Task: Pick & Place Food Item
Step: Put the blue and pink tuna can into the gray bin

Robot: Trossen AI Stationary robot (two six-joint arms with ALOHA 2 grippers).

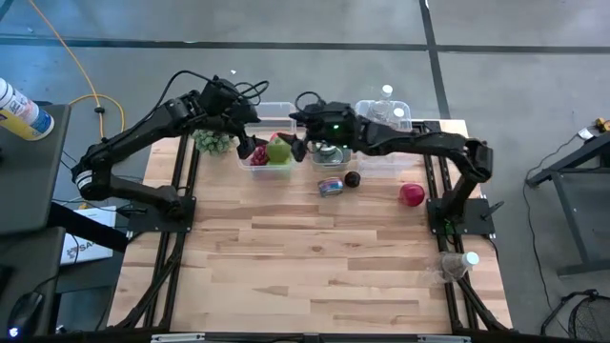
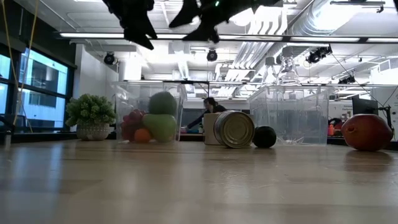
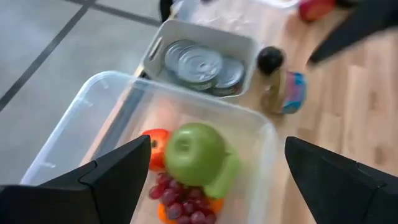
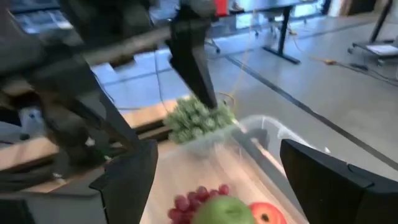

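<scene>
Both end effectors hang spread and empty above the clear bin (image 1: pixel 250 160) at the table's far edge: left end effector (image 1: pixel 250 145), right end effector (image 1: pixel 303 148). Inside lie a green apple (image 3: pixel 194 153), grapes (image 3: pixel 180 202) and a red fruit (image 3: pixel 157 145).

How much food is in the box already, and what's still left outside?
Already in the clear bin: a green apple, grapes and a red fruit. In hand: nothing; the left gripper and right gripper hover open and empty above the bin. Still out on the table: a red apple, a dark round fruit and a can.
</scene>
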